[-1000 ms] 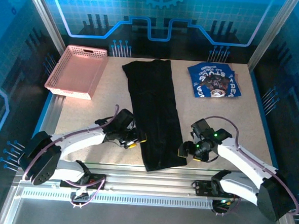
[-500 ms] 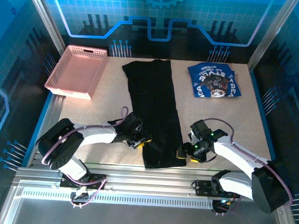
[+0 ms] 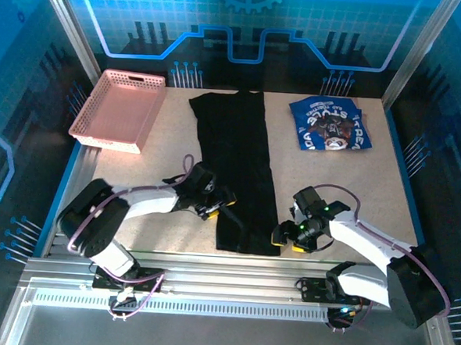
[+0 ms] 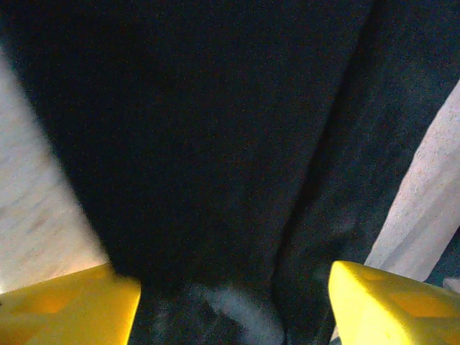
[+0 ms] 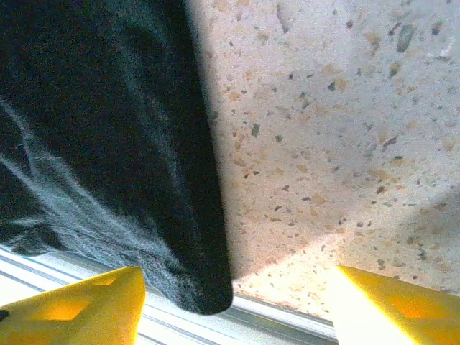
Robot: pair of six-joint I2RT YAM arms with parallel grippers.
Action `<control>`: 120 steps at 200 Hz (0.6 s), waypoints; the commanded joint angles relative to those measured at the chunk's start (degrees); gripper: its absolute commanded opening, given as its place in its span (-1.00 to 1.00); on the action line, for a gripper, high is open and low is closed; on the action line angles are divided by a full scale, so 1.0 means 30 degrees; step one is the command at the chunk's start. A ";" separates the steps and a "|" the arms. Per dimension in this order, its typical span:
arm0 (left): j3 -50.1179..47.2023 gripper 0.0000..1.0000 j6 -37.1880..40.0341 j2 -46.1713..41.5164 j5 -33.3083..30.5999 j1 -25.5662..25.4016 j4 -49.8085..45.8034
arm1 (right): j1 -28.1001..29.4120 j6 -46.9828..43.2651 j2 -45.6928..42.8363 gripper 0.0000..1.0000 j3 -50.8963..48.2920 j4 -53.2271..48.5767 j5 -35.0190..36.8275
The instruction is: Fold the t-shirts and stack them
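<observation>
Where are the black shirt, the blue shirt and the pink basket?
black shirt (image 3: 235, 153): top view, middle of its long strip.
blue shirt (image 3: 331, 125): top view, its printed graphic.
pink basket (image 3: 106, 141): top view, its near rim.

robot lab | alu frame (image 3: 208, 274) | blue printed backdrop (image 3: 248, 17) | speckled table (image 3: 169, 145)

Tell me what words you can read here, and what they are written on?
On the blue t-shirt: white letters curve round a dark-and-white printed picture, but they are too small and blurry to read.
On the black t-shirt: no words or numbers to be seen.
On the pink basket: no words or labels to be seen.
</observation>
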 commanded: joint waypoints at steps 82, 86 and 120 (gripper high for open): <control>-0.3179 0.08 -0.2395 -0.5537 -0.2300 -0.4634 -0.4177 | 0.0601 0.0707 0.0270 0.35 -0.0515 0.1197 -0.1036; -0.3145 0.07 -0.2467 -0.5336 -0.2368 -0.4841 -0.4226 | 0.0635 0.0715 0.0296 0.35 -0.0513 0.1229 -0.1037; -0.3300 -0.03 -0.3368 -0.3931 -0.2659 -0.5700 -0.3421 | 0.0893 0.0734 0.0696 0.31 -0.0441 0.1414 -0.1073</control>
